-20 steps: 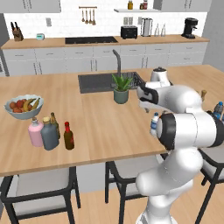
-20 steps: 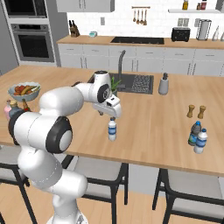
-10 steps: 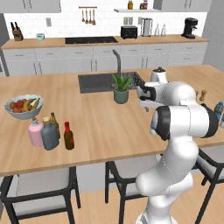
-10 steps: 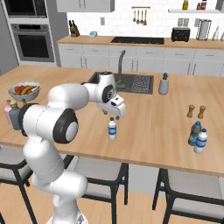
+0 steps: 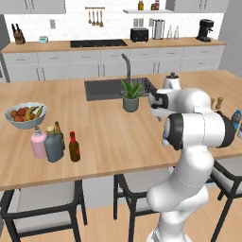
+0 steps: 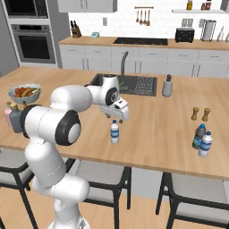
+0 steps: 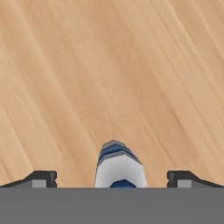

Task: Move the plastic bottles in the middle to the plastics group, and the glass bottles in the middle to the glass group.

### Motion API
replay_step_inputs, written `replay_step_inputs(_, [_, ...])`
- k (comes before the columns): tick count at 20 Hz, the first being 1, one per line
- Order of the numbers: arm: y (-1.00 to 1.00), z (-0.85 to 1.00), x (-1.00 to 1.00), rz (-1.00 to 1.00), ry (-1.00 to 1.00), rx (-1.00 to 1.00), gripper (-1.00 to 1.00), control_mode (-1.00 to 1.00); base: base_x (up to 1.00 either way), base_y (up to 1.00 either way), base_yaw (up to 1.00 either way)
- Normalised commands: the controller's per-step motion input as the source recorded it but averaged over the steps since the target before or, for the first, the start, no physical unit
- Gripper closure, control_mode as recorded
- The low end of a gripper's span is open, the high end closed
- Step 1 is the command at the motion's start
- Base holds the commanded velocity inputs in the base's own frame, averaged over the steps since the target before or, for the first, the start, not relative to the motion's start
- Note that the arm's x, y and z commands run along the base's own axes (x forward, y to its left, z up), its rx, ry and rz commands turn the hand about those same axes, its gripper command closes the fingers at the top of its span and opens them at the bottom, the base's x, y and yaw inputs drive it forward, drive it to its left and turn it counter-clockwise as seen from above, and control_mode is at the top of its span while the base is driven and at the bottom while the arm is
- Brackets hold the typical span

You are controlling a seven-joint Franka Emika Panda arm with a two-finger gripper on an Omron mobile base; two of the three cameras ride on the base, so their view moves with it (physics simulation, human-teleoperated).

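The small plastic bottle (image 6: 115,132) with blue cap and label stands upright on the wooden table (image 6: 156,129), centre of the right base frame, directly beneath the gripper (image 6: 117,119). In the hand frame, the jaws stand wide apart at the bottom edge, with the bottle between them and untouched. The pair of plastic bottles (image 6: 201,140) stands at the right, close together.
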Motion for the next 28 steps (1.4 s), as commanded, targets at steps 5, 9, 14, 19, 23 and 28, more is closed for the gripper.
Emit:
replay_step_inputs(5, [0.00,-0.07,0.00,0.00,0.00,0.00,-1.00,-1.00,0.00,0.00,0.00])
replay_step_inputs(9, [0.00,-0.06,-0.04,0.00,0.00,0.00,-1.00,-1.00,0.00,0.00,0.00])
replay_step_inputs(14, [0.00,-0.04,-0.04,0.00,0.00,0.00,-1.00,-1.00,0.00,0.00,0.00])
replay_step_inputs(19, [0.00,-0.05,0.00,0.00,0.00,0.00,-1.00,-1.00,0.00,0.00,0.00])
replay_step_inputs(23, [0.00,-0.05,-0.03,0.00,0.00,0.00,-1.00,-1.00,0.00,0.00,0.00])
replay_step_inputs(28, [0.00,-0.05,-0.02,0.00,0.00,0.00,-1.00,-1.00,0.00,0.00,0.00])
